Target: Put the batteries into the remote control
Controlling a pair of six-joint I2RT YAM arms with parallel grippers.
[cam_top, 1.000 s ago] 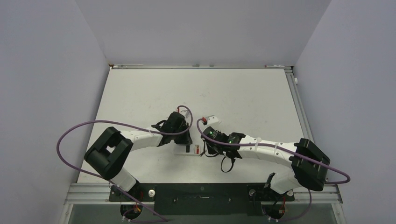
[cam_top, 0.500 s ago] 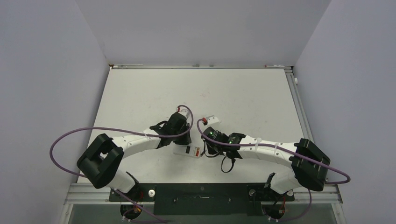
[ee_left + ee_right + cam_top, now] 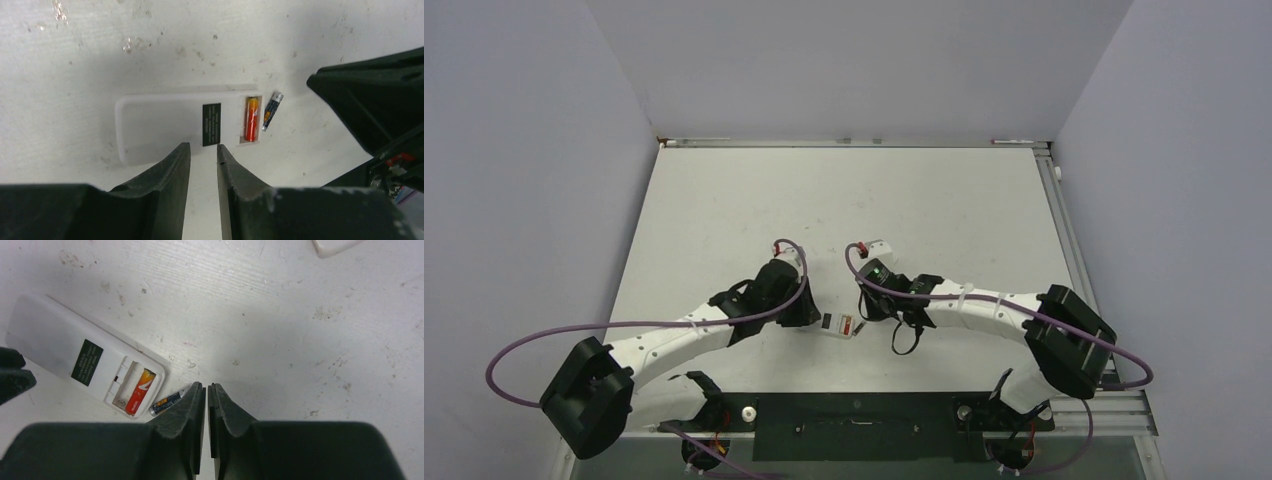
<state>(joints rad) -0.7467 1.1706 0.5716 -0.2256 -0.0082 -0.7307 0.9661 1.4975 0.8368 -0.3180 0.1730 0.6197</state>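
A robotics lab test cell is shown: a scuffed white table is boxed in by bare pale walls, robot arms are bolted to a metal rail at bottom centre, and purple cables are looped loose.

The left arm has drawn back toward the near-left of the worktop. The left fingers have parted slightly and come off the remote control. The remote control, previously part-covered, now lies exposed, in nearly the same place.
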